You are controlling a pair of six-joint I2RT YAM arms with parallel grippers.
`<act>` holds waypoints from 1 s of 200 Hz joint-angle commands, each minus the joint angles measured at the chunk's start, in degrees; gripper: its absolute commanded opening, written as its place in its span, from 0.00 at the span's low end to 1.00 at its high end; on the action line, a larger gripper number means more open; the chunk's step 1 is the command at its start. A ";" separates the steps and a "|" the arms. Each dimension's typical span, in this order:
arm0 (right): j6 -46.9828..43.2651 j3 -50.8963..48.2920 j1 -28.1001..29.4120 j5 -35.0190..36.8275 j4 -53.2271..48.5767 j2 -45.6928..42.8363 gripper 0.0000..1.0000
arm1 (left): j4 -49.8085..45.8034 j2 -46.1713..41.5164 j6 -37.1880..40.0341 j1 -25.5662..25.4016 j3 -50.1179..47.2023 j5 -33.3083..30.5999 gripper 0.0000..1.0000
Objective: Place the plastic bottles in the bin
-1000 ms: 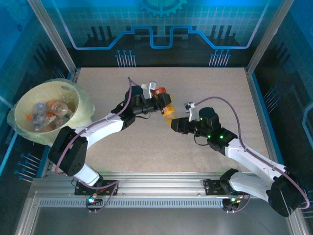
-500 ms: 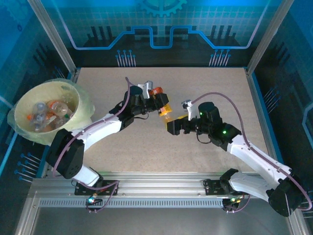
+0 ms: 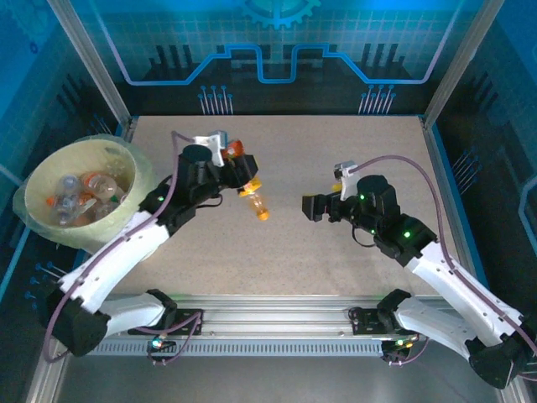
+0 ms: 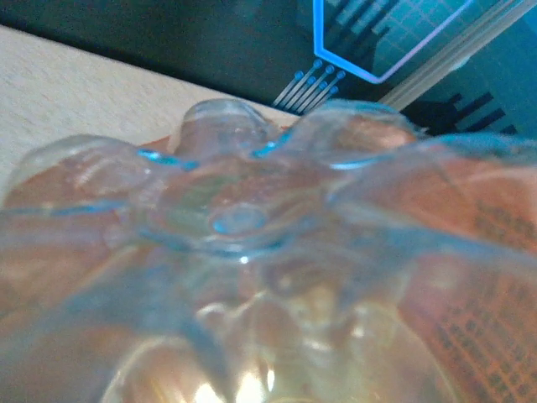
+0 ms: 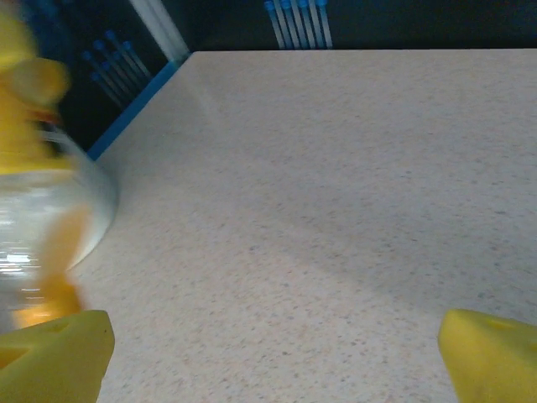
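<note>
My left gripper (image 3: 238, 171) is shut on a clear plastic bottle (image 3: 254, 201) with an orange label, held above the table left of centre, its orange cap pointing down and to the right. In the left wrist view the bottle's ribbed clear base (image 4: 243, 243) sits right against the lens and hides the fingers. My right gripper (image 3: 311, 206) stands open to the right of the bottle, apart from it. Its yellow fingertips (image 5: 54, 357) are spread wide with bare table between them, and the blurred bottle (image 5: 38, 227) shows at the left edge. The bin (image 3: 80, 145) stands at the far left.
Several bottles (image 3: 80, 193) lie inside the bin, which has a thin clear bag over its rim. The speckled beige table (image 3: 352, 143) is framed by blue-edged walls and metal posts (image 3: 88, 63) at the back corners.
My right gripper has opened, let go of the bottle and drawn back to the right. The left arm has carried the bottle leftwards, towards the bin.
</note>
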 commanded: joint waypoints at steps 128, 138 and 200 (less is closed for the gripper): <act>6.65 -2.33 -0.46 12.17 -0.85 1.89 1.00 | -15.26 -5.95 46.25 12.91 26.89 -50.52 0.60; 6.74 -2.27 -0.44 12.12 -0.66 2.06 1.00 | -15.56 -5.28 45.69 16.86 27.04 -50.63 0.60; 5.18 -0.33 -0.93 11.86 -3.34 3.15 1.00 | -27.18 -4.14 33.35 32.83 26.77 -44.64 0.62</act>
